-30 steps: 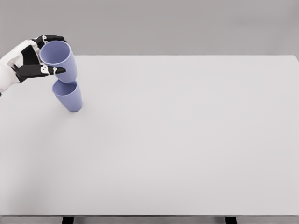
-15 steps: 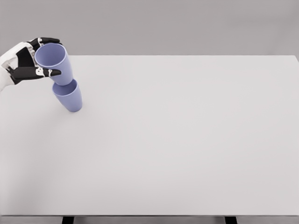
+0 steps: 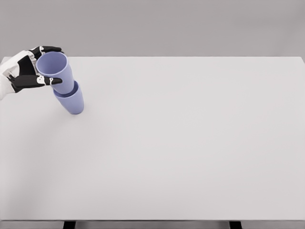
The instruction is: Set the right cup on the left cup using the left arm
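Head view
Worktop: a plain white rectangular worktop [image 3: 190, 143] filled most of the picture, grey wall behind it.
Left hand: the white-and-black left hand [image 3: 28, 69] came in at the 9 o'clock edge, its fingers [image 3: 47, 49] and thumb clamped around the upper cup near its rim.
Upper cup: a lavender-blue plastic tumbler [image 3: 57, 71], tilted with its open mouth leaning toward 11 o'clock, its base sunk into the mouth of the lower cup.
Lower cup: a matching lavender-blue plastic tumbler [image 3: 72, 102] stood on the worktop at about 10 o'clock from the centre, near the left edge.
Right hand: out of the picture.
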Action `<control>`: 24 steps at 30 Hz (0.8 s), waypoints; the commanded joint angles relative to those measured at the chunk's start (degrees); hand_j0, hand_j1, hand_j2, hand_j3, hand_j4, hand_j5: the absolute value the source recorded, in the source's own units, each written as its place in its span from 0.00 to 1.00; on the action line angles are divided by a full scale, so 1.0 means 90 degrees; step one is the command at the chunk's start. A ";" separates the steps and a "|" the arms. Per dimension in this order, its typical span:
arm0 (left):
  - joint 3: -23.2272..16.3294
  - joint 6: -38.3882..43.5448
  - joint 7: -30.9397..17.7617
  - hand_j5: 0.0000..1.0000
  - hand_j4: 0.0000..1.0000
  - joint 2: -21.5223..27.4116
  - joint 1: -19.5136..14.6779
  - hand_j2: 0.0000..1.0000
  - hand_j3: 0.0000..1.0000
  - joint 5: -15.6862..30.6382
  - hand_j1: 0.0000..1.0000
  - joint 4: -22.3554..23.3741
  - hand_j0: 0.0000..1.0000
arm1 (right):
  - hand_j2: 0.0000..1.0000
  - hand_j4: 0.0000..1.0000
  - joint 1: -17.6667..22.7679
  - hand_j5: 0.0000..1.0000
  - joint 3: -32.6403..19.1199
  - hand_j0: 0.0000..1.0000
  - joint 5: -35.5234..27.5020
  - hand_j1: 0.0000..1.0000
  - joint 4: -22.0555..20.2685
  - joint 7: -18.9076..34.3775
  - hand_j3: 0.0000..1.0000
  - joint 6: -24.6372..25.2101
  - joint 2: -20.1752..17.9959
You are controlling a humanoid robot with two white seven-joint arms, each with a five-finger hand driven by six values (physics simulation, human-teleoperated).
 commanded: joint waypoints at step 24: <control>-0.0078 -0.0002 0.0000 0.73 0.73 -0.0092 0.0019 0.73 0.73 0.0004 0.73 0.0090 0.73 | 1.00 1.00 0.0000 1.00 0.0000 1.00 -0.0001 1.00 0.0001 0.0001 1.00 0.0001 -0.0001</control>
